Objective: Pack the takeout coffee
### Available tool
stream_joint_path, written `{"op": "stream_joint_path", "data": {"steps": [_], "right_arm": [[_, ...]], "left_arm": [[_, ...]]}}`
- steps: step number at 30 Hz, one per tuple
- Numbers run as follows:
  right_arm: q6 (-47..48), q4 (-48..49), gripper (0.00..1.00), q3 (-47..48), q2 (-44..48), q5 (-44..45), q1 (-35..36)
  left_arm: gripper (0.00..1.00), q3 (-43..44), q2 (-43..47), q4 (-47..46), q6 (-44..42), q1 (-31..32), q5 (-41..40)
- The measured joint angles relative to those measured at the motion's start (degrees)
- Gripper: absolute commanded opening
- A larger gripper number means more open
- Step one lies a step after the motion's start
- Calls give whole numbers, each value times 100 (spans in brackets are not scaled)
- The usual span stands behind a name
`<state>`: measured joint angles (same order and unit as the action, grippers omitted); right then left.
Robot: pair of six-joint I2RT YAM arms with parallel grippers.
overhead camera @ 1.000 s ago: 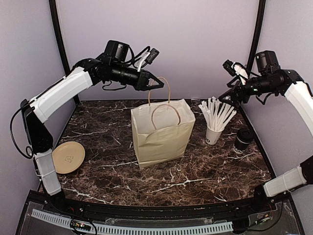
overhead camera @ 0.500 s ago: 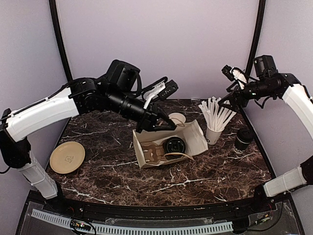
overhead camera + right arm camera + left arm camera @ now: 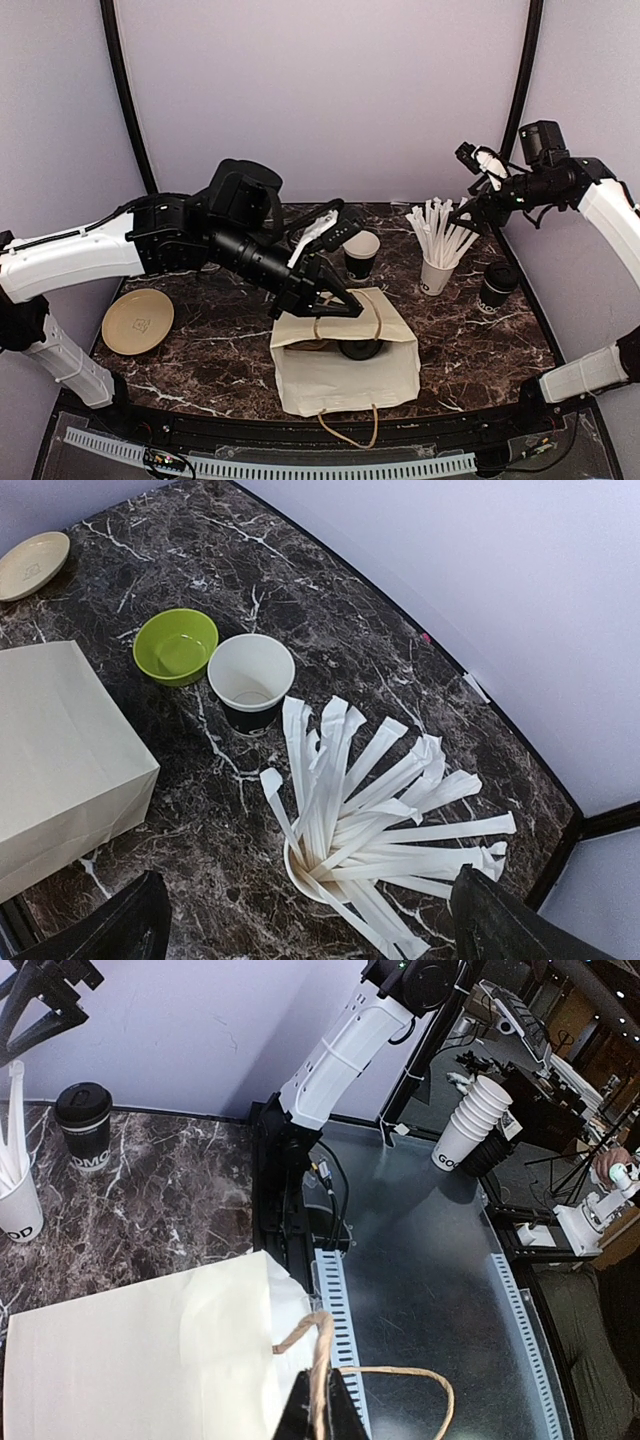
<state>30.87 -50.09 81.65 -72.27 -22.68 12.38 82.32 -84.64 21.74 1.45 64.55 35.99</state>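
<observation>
Top view: the left gripper [image 3: 335, 300] is clamped on the handle [image 3: 352, 312] of the bag [image 3: 345, 380], near the desk's front edge. A lidded cup [image 3: 360, 349] shows in the bag's mouth. The open cup [image 3: 360, 253] stands just behind the bag. The second lidded cup [image 3: 497, 287] stands by the right edge, nearest the right gripper [image 3: 468, 210], whose jaws are spread wide above the straws [image 3: 440, 235].

Left wrist: the handle is pinched tight.

Right wrist: the open cup stands upright, beyond the straws and ahead of the jaws, beside the bowl [image 3: 177, 645].

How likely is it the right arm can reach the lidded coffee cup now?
Probably yes: the right gripper hangs open above the straws, and the lidded cup stands in the open beside them, nothing covering it.
</observation>
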Motion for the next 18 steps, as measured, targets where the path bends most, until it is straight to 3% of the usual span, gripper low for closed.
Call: {"op": "stream_joint_path", "data": {"steps": [5, 12, 18], "right_arm": [[-83, 42, 98, -216, 192, 264, -170], [-68, -87, 99, -479, 599, 551, -1182], [173, -380, 99, -922, 625, 870, -1947]], "left_arm": [[0, 35, -17, -31, -35, 22, -168], [0, 892, -334, 374, -516, -44, -922], [1, 1333, -575, 505, -748, -634, -1316]]}}
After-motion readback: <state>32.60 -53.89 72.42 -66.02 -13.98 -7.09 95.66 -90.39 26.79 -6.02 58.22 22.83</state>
